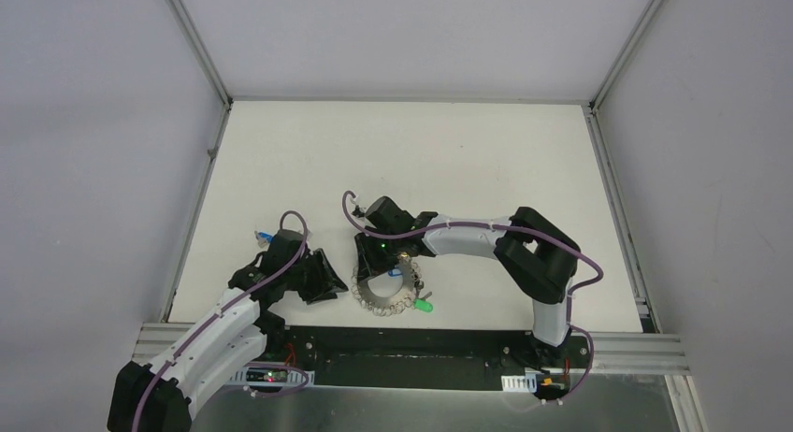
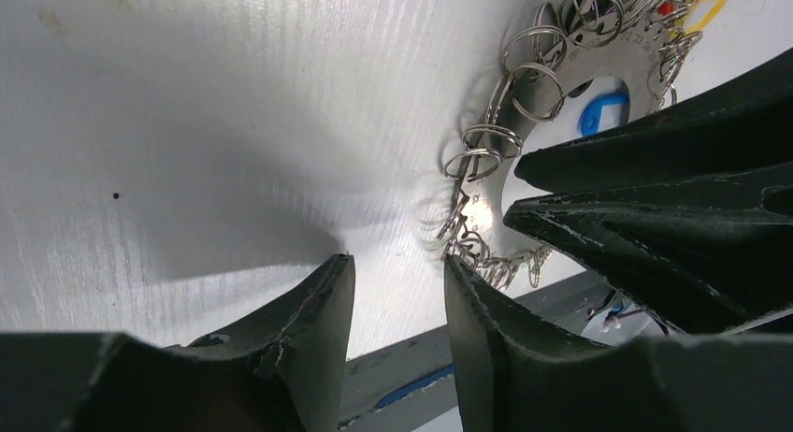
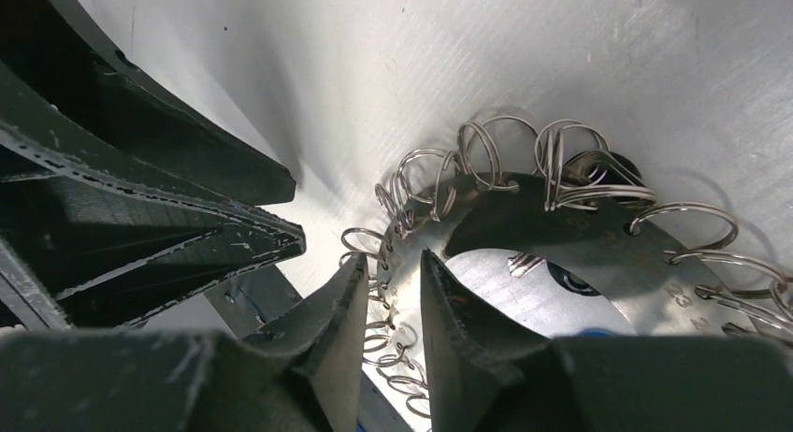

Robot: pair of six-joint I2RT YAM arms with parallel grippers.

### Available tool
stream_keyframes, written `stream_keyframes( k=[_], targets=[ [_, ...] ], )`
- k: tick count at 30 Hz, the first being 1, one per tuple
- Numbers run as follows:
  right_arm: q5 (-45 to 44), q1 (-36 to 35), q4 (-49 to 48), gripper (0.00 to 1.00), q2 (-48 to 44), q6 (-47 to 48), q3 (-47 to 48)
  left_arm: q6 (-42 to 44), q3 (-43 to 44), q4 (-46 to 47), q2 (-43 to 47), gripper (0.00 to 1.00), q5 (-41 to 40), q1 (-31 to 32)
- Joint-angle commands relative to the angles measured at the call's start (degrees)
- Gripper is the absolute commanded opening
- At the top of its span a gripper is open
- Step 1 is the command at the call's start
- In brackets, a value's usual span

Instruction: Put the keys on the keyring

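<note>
White table: right claw closing over keyring, left claw beside.

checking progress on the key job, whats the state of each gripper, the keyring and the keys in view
left gripper, open, empty, beside the keyring
right gripper, closing on the keyring's rim
keyring, resting on the table, rim between the right fingers
green key, on the table at the keyring's edge, can't tell if hooked on
yellow key, among the keyring's loops, can't tell if hooked on
</note>
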State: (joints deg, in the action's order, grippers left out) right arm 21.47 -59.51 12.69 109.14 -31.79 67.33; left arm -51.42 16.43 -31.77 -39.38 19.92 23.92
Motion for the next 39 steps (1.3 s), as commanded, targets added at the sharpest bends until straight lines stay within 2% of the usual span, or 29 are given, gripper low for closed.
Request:
stream_keyframes(
  k=[1, 6, 13, 21, 29, 39],
  targets=[
    [0.26, -0.26, -2.37, 0.29, 0.47, 0.57, 2.62, -1.05, -1.43, 4.91, 0.83, 0.41, 0.03, -0.19],
    [0.56, -0.16, -2.75, 0.28, 1.81, 0.59, 3.77, -0.84, -2.33, 6.28, 0.94, 0.39, -1.24, -0.19],
    [0.34, -0.08, -2.56, 0.27, 4.04, 0.80, 4.56, -1.01, -3.23, 9.89, -0.64, 0.28, -2.57, -0.19],
    [0.69, -0.08, -2.37, 0.24, 3.87, 1.04, 4.38, -1.93, -3.90, 16.18, -6.87, 0.19, -1.38, -0.19],
    [2.09, 0.06, -3.61, 0.20, 3.83, 0.44, 3.30, -1.52, -5.38, 22.30, -8.44, 0.24, 1.67, -0.19],
    [4.14, 1.05, -5.51, 0.09, 2.94, -0.30, 1.75, -3.26, -8.87, 24.89, -2.47, 0.19, 3.15, -0.18]
  ],
)
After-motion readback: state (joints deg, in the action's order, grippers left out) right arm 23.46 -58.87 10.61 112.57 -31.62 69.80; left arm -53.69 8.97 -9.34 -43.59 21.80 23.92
